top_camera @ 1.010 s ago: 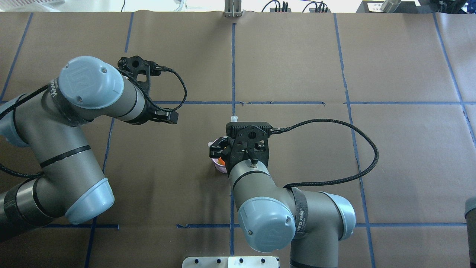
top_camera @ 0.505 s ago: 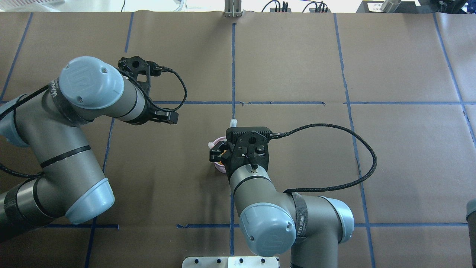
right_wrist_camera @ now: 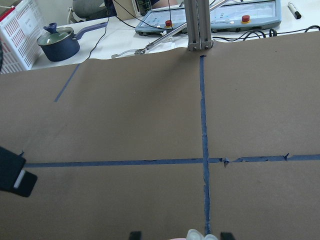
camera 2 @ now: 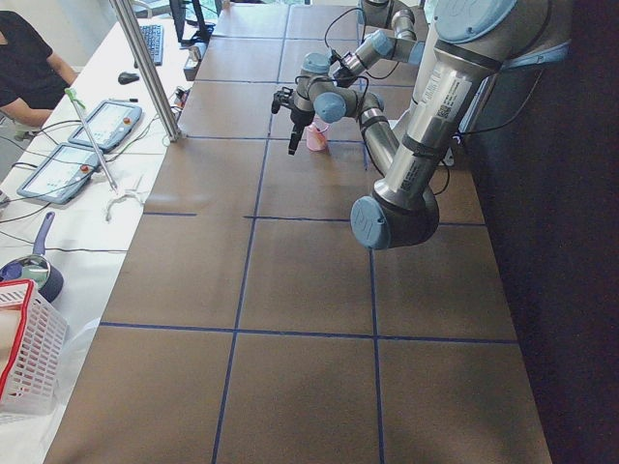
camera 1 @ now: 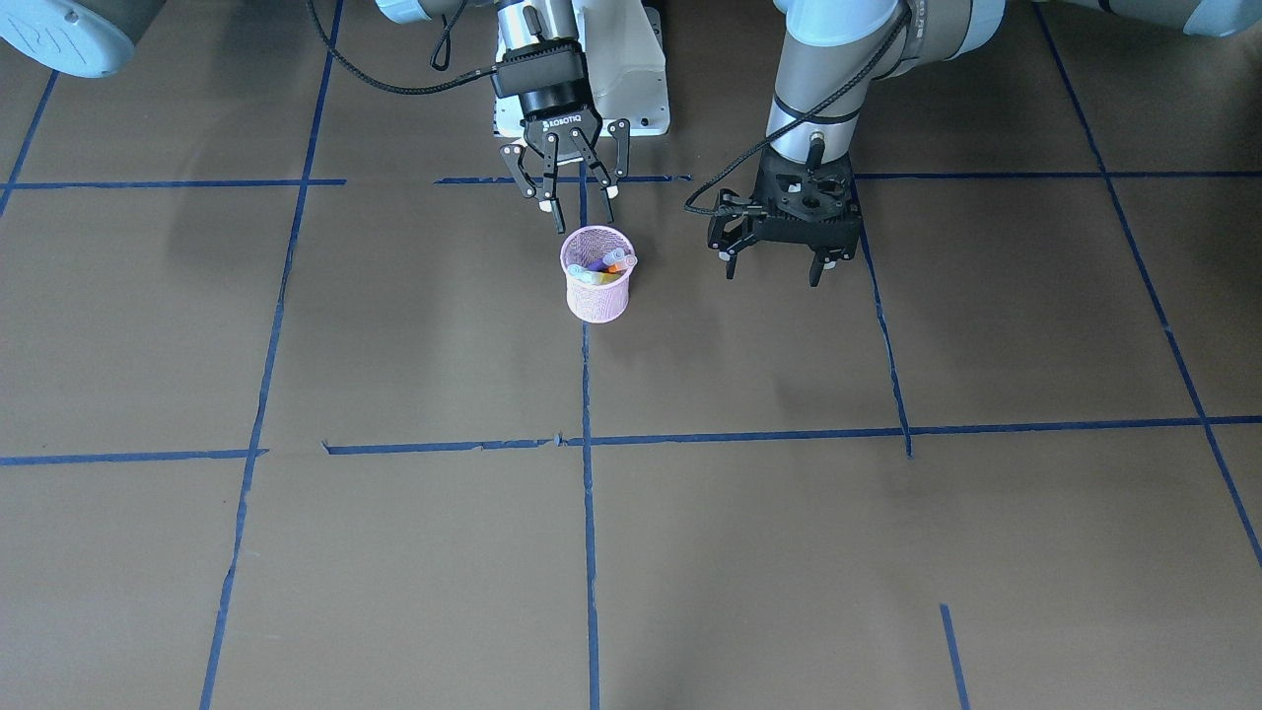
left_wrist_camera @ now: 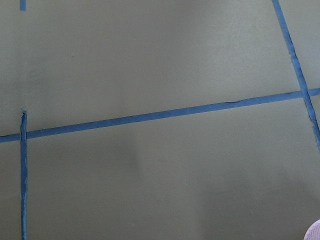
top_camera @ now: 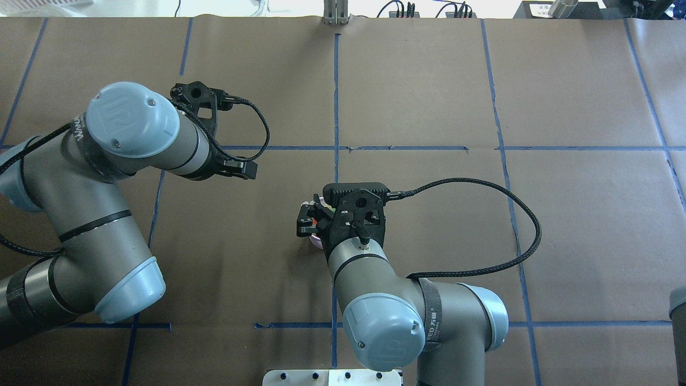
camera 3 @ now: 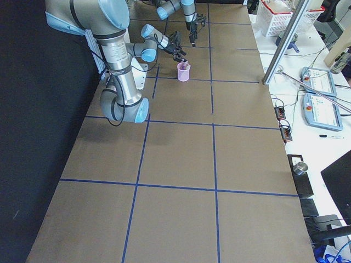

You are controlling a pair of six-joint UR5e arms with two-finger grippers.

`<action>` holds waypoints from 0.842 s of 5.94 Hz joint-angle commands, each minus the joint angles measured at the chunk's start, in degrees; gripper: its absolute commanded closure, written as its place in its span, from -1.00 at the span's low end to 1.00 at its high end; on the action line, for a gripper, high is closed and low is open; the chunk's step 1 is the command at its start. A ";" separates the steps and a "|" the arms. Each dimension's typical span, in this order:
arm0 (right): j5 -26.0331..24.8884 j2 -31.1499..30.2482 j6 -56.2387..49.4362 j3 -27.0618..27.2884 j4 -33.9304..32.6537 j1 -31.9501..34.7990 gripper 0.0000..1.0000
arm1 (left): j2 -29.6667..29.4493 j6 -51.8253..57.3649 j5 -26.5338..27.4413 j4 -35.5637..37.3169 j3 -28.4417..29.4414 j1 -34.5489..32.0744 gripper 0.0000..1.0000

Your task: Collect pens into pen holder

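The pink mesh pen holder (camera 1: pixel 596 291) stands upright by the centre tape line. The pens (camera 1: pixel 603 266) lean inside it, pale cap ends up, with purple, orange and green showing. My right gripper (camera 1: pixel 582 215) hangs open and empty just above and behind the holder's rim. From overhead it covers most of the pen holder (top_camera: pixel 317 243). Pale cap tips (right_wrist_camera: pixel 197 234) show at the bottom of the right wrist view, between my fingertips. My left gripper (camera 1: pixel 774 274) hovers open and empty beside the holder, on the robot's left.
Brown paper with blue tape lines (camera 1: pixel 592 439) covers the table. A metal post (top_camera: pixel 335 13) stands at the far edge. Beyond it are teach pendants (right_wrist_camera: pixel 250 15), a blue pot (right_wrist_camera: pixel 59 44) and a white basket (right_wrist_camera: pixel 17 30). A seated person (camera 2: pixel 29 68) shows in the left view.
My right wrist has drawn slightly back toward the robot's base over the holder, and the pale cap that stuck out beyond it is now covered. The left arm has not moved.
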 commanded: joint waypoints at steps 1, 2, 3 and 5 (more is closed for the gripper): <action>7.20 -0.77 -3.07 3.98 -0.03 4.55 -0.22 | 2.29 4.93 0.00 0.00 -0.17 -0.38 -0.98; 20.49 -5.13 -3.26 6.79 -0.12 12.16 -0.21 | 4.57 10.45 -0.17 0.09 -0.17 -2.30 -0.98; 35.67 -8.13 -6.75 6.99 -0.65 21.46 -0.20 | 8.25 15.90 -3.31 0.09 -0.95 -4.76 -0.98; 51.23 -20.74 -26.53 6.64 -0.56 35.20 -0.20 | 17.20 30.72 -14.09 0.26 -1.13 -15.01 -1.00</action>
